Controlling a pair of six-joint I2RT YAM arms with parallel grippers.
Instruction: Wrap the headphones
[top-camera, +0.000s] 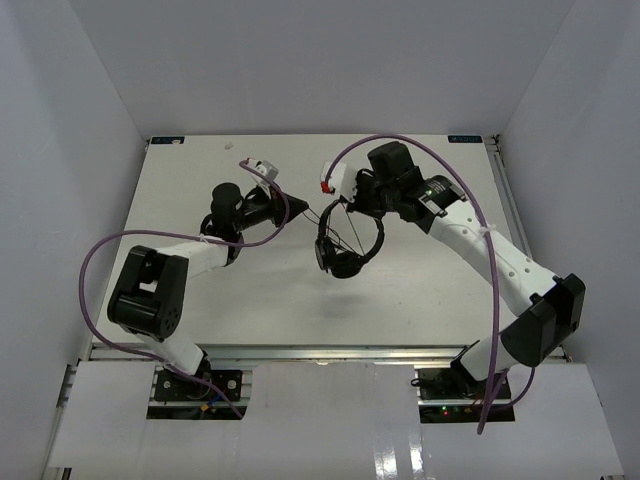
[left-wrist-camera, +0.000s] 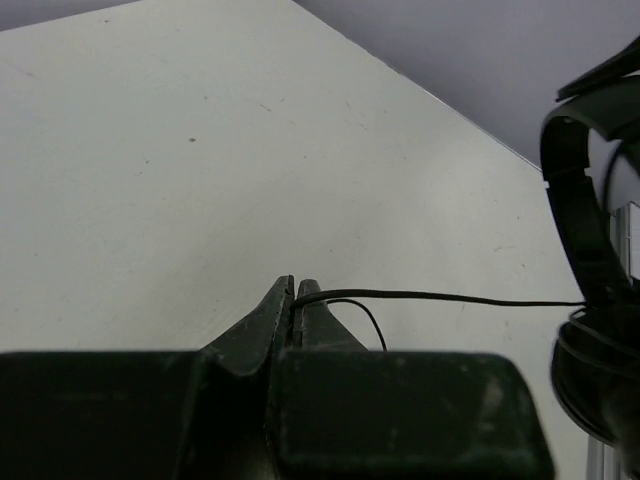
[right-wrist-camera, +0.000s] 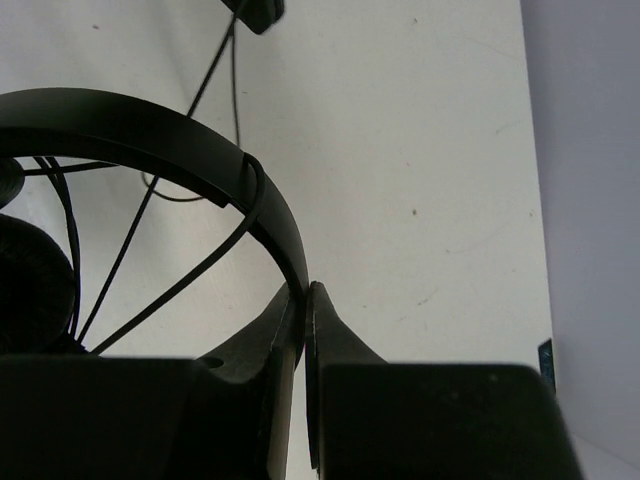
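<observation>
winding the cord (left-wrist-camera: 450, 297) around the headphones (top-camera: 350, 242) at frame centre.
right tool (right-wrist-camera: 303, 295) pinches the headband (right-wrist-camera: 150, 125), left tool (left-wrist-camera: 294, 288) pinches the cord taut; a few turns look done, some cord seems left.

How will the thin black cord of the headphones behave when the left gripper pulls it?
Probably floppy: the cord runs straight only where taut between the left gripper and the headphones; a free loop curls beside it. Being so thin, it may slip out.
</observation>
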